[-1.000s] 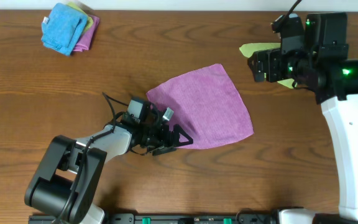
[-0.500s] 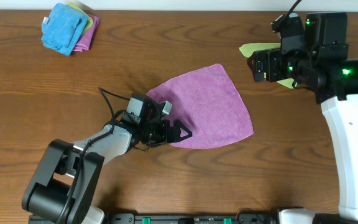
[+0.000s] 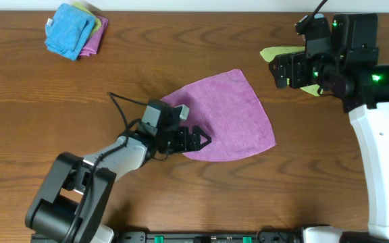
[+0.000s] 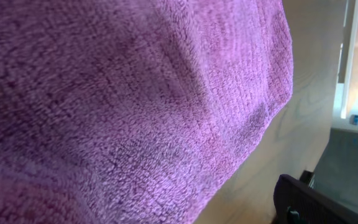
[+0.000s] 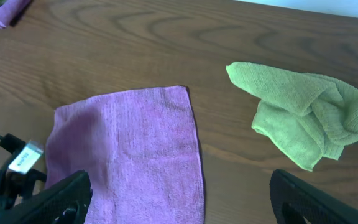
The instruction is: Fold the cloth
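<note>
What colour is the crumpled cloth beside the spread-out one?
The crumpled cloth is lime green, clearest in the right wrist view.

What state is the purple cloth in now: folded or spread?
Spread. The cloth lies open in one layer, no edge doubled over; the left gripper sits at its near-left edge.

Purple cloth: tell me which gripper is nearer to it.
Left. The left gripper is over the purple cloth at its near-left edge, fabric filling its wrist view. The right gripper is off past the far-right corner, above the green cloth.

Open table [image 3: 181,74] rings the cloth [image 3: 231,111]; a lime-green cloth [image 5: 297,118] lies rightward.
</note>
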Robot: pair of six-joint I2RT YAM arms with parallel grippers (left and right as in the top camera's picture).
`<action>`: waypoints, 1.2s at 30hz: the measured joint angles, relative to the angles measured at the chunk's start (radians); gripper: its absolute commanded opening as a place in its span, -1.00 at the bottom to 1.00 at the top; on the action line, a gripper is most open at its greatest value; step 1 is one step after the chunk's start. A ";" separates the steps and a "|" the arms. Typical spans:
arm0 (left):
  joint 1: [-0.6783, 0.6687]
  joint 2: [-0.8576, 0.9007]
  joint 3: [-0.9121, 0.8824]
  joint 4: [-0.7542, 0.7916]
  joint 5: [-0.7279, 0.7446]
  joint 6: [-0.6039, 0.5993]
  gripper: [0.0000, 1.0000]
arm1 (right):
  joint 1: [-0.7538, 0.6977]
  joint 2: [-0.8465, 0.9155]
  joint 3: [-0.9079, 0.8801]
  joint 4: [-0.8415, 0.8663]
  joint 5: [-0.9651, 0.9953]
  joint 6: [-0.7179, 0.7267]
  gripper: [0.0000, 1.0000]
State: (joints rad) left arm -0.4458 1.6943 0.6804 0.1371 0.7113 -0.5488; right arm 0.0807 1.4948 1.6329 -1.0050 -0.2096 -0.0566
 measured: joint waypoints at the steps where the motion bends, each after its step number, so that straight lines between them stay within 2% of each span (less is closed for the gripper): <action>1: -0.011 0.000 0.000 0.001 -0.006 -0.005 0.91 | 0.000 0.000 0.000 0.000 0.000 0.000 0.84; 6: -0.037 0.000 0.000 -0.001 0.011 -0.037 0.91 | 0.000 0.000 0.000 0.000 0.000 0.000 0.85; 20: -0.033 0.032 -0.020 -0.028 0.247 -0.109 0.91 | 0.000 0.000 0.000 0.000 0.000 0.000 0.85; 29: -0.033 0.037 -0.025 -0.028 0.268 -0.109 0.91 | 0.000 0.000 0.000 0.000 0.000 0.000 0.85; 31: -0.033 0.037 -0.025 -0.026 0.261 -0.109 1.00 | 0.000 0.000 0.000 0.000 0.000 0.000 0.85; 32: -0.033 0.037 -0.025 -0.023 0.261 -0.109 0.88 | 0.000 0.000 0.000 0.000 0.000 0.000 0.85; 36: -0.033 0.036 -0.025 -0.008 0.254 -0.118 0.95 | 0.000 0.000 0.000 0.000 0.000 0.000 0.85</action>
State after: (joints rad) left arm -0.4789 1.7306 0.6556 0.1291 0.9649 -0.6666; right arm 0.0807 1.4948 1.6329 -1.0054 -0.2096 -0.0566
